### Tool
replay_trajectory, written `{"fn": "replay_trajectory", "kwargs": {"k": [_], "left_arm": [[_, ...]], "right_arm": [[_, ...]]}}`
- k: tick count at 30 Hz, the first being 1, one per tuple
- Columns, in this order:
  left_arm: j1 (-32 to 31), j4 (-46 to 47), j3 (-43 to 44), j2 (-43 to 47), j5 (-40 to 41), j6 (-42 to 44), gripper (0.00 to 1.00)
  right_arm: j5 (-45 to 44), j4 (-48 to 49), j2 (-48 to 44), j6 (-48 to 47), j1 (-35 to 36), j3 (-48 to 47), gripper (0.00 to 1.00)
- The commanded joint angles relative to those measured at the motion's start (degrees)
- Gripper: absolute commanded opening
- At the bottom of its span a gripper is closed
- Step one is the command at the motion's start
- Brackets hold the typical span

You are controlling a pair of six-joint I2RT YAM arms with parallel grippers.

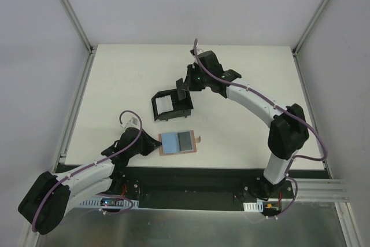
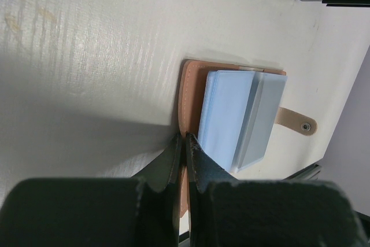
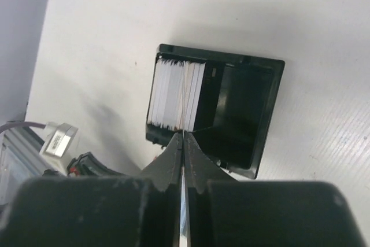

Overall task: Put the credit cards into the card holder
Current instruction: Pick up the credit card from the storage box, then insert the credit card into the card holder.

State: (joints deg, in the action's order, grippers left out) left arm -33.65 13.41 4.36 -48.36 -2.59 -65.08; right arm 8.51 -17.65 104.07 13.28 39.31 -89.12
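Top view, worktop: a white worktop is seen, with everything laid on it.
Top view, card holder: the tan card holder is spread open near the front edge, and its snap tab is turned to the right.
Top view, sleeves: a light blue sleeve and a grey sleeve are laid side by side in the open holder.
Top view, black box: the black box is set just beyond the holder, and white cards are stacked at its left end.
Top view, left arm: the left arm is stretched low, and the left jaws are brought to the holder's left edge.
Top view, right arm: the right arm is bent over the far half, and the right jaws are held at the box.
Left wrist view, left jaws: they are clenched, and a strip of the holder's leather is pinched between them.
Left wrist view, sleeves: the blue sleeve is laid edge to edge with the grey sleeve, beside the tab.
Right wrist view, right jaws: they are clenched on a dark grey card, seen only edge-on as a thin line.
Right wrist view, box: the white cards are stood on edge at one end of the box, and the other end is dark.
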Motion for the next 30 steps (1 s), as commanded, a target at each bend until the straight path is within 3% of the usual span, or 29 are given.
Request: {"fn": "replay_trajectory", "kwargs": {"k": [1, 10, 17, 23, 30], "left_arm": [[0.5, -2.9, -0.5, -0.2, -0.8, 0.8, 0.0], [0.5, -3.0, -0.8, 1.0, -1.1, 0.6, 0.0], [0.5, -3.2, -1.3, 1.3, -1.0, 0.3, 0.0], [0.5, -3.7, -1.4, 1.3, -1.1, 0.0, 0.0], [0.5, -3.8, -1.4, 1.3, -1.2, 0.0, 0.0]], "right_arm": [[2.7, 5.2, -7.8, 2.6, 0.4, 6.9, 0.0], [8.2, 17.1, -19.9, 11.8, 3.4, 27.7, 0.0], [8.6, 28.7, -21.5, 19.8, 7.6, 42.1, 0.0], [9.0, 37.1, -18.3, 23.5, 9.6, 47.1, 0.0], [5.3, 38.2, -16.8, 24.8, 9.9, 49.6, 0.0]]}}
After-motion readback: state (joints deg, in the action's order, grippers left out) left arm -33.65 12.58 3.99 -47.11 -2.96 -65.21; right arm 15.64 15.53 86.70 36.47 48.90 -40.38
